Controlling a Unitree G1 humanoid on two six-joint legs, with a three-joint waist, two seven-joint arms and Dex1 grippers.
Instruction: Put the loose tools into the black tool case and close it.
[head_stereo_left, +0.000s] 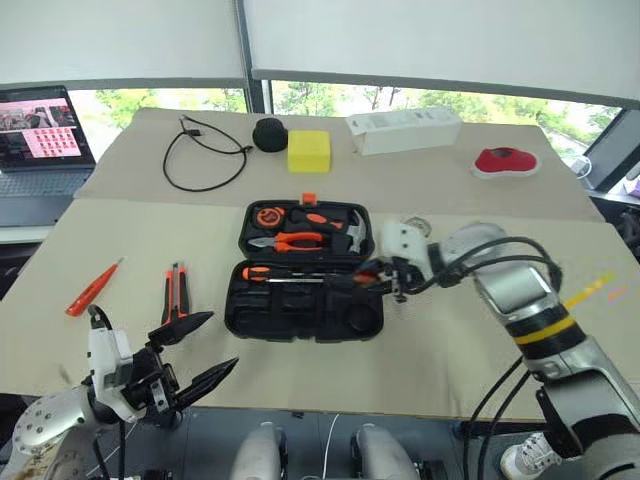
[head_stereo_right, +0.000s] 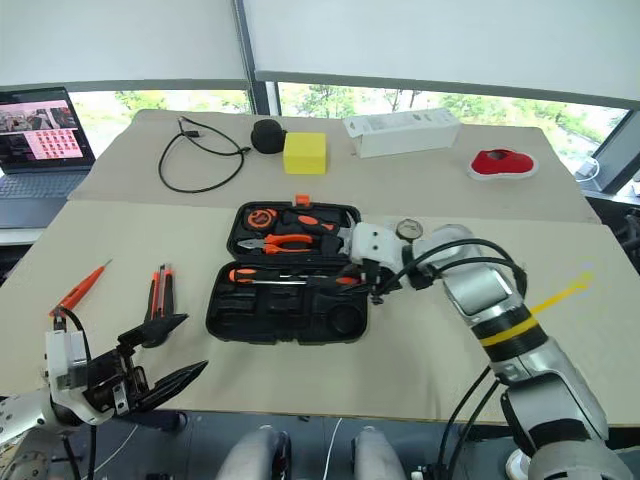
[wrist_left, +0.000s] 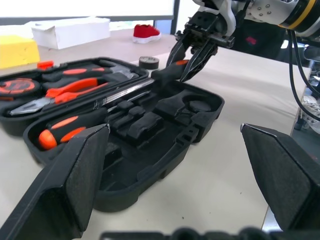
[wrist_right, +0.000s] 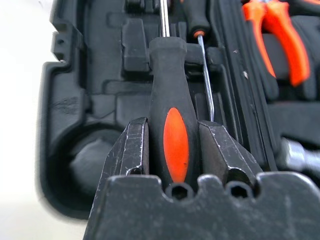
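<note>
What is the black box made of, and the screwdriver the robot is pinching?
The black tool case looks like moulded plastic, matt, with shaped slots inside. The screwdriver held by the right gripper seems to have a black plastic or rubbery handle with a glossy orange inlay; its thin shaft shines like steel.

No legible text, label, brand, number or sign anywhere. Laptop screen (head_stereo_left: 40, 125), at 10 o'clock from tool case (head_stereo_left: 305, 270), shows pink grid of small pictures, any lettering too small to read. White box (head_stereo_left: 404, 130) at 1 o'clock: faint grey printing on top, too small to read.
</note>
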